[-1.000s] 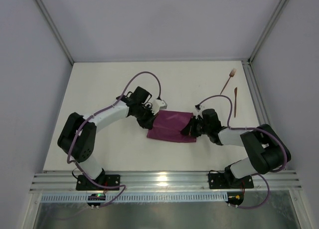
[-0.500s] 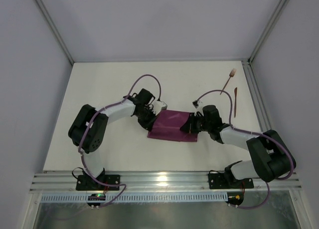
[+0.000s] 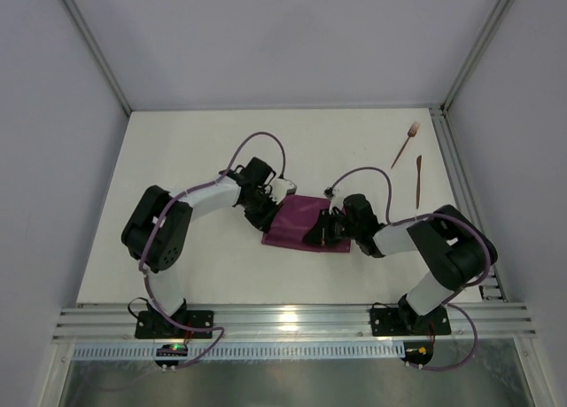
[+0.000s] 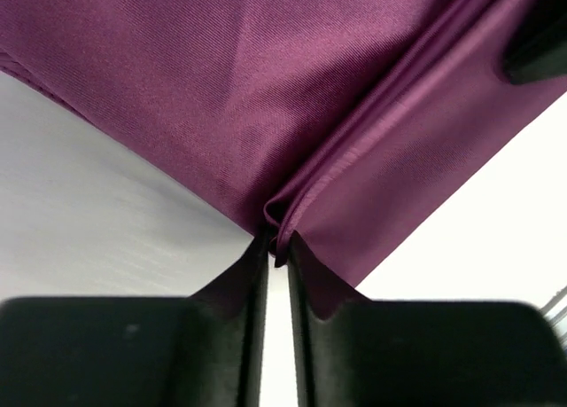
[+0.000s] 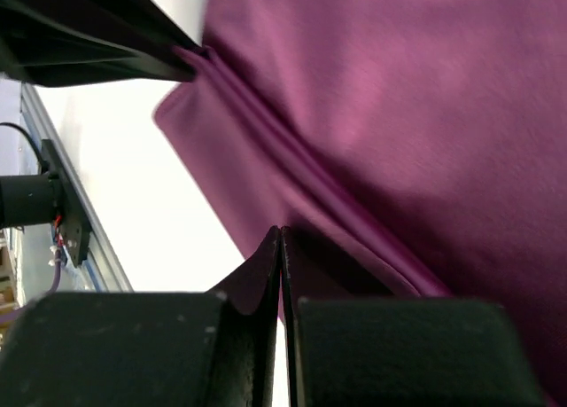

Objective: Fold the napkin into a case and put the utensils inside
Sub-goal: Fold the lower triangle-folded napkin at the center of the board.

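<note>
The plum-purple napkin (image 3: 292,219) lies folded into a wide band at the table's middle. My left gripper (image 3: 268,214) is at its left edge and, in the left wrist view, is shut (image 4: 277,247) on a raised pleat of the napkin (image 4: 177,88). My right gripper (image 3: 321,230) sits over the napkin's right part; in the right wrist view it is shut (image 5: 282,238) and empty, its tips on the napkin (image 5: 399,97). The copper-brown fork (image 3: 407,144) and knife (image 3: 418,181) lie at the far right, apart from both grippers.
The white table (image 3: 195,159) is bounded by grey walls, a metal rail along the right side (image 3: 452,168) and a front aluminium rail (image 3: 292,323). Purple cables loop above both wrists.
My right gripper has moved left over the napkin, from its right edge toward its middle. My left arm's elbow swung inward, while its gripper stayed at the napkin's left edge.
</note>
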Available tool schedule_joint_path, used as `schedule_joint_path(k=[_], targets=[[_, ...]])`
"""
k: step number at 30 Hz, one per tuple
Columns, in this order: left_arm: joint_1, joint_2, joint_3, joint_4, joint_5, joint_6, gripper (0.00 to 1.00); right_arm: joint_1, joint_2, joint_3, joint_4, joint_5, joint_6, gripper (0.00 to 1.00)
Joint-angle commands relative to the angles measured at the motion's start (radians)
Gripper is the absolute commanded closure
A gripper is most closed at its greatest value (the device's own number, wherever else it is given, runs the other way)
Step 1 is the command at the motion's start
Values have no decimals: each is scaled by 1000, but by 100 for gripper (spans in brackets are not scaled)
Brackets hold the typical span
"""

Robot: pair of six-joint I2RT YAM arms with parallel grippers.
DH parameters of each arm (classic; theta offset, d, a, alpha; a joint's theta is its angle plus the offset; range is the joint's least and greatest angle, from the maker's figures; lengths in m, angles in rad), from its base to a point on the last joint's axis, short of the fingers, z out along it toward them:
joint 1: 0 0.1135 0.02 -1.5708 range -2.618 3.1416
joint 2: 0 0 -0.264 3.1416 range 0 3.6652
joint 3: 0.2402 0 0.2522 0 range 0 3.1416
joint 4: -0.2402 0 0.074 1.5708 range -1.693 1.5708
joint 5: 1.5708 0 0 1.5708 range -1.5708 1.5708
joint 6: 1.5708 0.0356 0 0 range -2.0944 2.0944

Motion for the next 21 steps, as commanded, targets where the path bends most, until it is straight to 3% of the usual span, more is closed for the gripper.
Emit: schedule_joint_path(k=[1, 6, 11, 13, 15, 18, 21], targets=[[0, -19, 21, 25, -53, -6, 82, -4, 61, -25, 105, 47, 57, 97], [0, -111, 18, 25, -55, 8, 54, -4, 50, -52, 53, 104, 66, 97], [-12, -255, -5, 58, -42, 31, 48, -3, 55, -51, 51, 95, 81, 97], [-41, -293, -32, 52, -59, 58, 56, -4, 58, -48, 58, 93, 94, 97], [-104, -287, -52, 34, -52, 103, 73, -6, 58, -43, 51, 89, 94, 97], [-143, -231, -88, 31, -29, 106, 85, -6, 53, -37, 44, 89, 100, 97], [-146, -177, -98, 51, -32, 101, 86, -6, 50, -40, 44, 86, 106, 97]])
